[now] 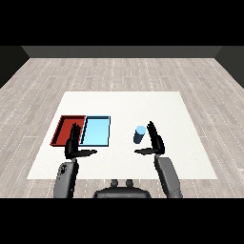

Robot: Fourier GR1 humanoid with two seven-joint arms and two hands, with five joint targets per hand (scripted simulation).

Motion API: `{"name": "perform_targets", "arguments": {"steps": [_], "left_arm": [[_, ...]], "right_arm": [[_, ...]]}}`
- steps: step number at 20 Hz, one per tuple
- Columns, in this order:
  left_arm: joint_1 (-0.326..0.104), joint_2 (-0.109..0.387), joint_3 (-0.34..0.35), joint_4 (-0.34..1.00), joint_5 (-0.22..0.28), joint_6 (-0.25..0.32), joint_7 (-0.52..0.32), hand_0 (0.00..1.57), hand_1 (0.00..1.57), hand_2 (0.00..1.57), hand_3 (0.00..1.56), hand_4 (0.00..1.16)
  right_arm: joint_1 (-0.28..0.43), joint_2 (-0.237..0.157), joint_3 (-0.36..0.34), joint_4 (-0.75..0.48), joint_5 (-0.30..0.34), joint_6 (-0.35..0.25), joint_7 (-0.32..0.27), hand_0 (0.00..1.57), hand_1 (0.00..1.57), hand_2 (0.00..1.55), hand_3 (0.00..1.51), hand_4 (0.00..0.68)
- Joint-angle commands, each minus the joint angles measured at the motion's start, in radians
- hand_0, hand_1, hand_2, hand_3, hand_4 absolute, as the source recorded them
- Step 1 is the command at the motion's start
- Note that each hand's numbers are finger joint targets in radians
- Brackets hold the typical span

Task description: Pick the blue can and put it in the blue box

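A small blue can (139, 134) stands upright on the white table (124, 105), right of the trays. My right hand (154, 139) is just to the can's right, fingers straight and thumb stretched out under it, apart from the can. The light blue tray (96, 131) lies left of the can with nothing in it. My left hand (73, 144) hovers open over the near edge between the two trays, holding nothing.
The red tray (65, 128) lies directly left of the light blue tray, touching it. White table surface stretches behind and to the right of the can. Grey wood floor surrounds the table.
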Motion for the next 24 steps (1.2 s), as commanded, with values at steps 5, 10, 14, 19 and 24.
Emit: {"name": "perform_targets", "arguments": {"steps": [5,10,14,19,24], "left_arm": [[0.005,-0.011,-0.007,0.048,-0.036,0.012,-0.063,0.0,0.0,0.0,0.0,0.0],[0.003,-0.004,-0.016,-0.054,-0.023,0.017,0.045,0.0,0.0,0.0,0.0,0.0],[0.011,0.008,0.013,0.053,-0.034,0.005,-0.071,0.0,0.0,0.0,0.0,0.0],[0.032,-0.035,-0.037,-0.052,-0.026,0.03,0.03,0.0,0.0,0.0,0.0,0.0],[0.03,0.011,0.005,0.007,-0.003,-0.022,-0.024,0.0,0.0,0.0,0.0,0.0]], "right_arm": [[-0.023,0.009,-0.009,0.043,0.029,0.0,-0.02,0.0,0.0,0.0,0.0,0.0],[0.026,-0.021,-0.021,0.043,-0.003,0.022,-0.022,0.0,0.0,0.0,0.0,0.0],[-0.079,-0.013,-0.072,0.147,-0.025,-0.002,-0.003,0.0,0.0,0.0,0.0,0.0],[-0.184,0.003,-0.123,0.303,-0.048,-0.015,-0.004,0.0,0.0,0.0,0.0,0.0],[-0.144,0.001,-0.118,0.267,-0.042,-0.031,0.022,0.0,0.0,0.0,0.0,0.0]]}}
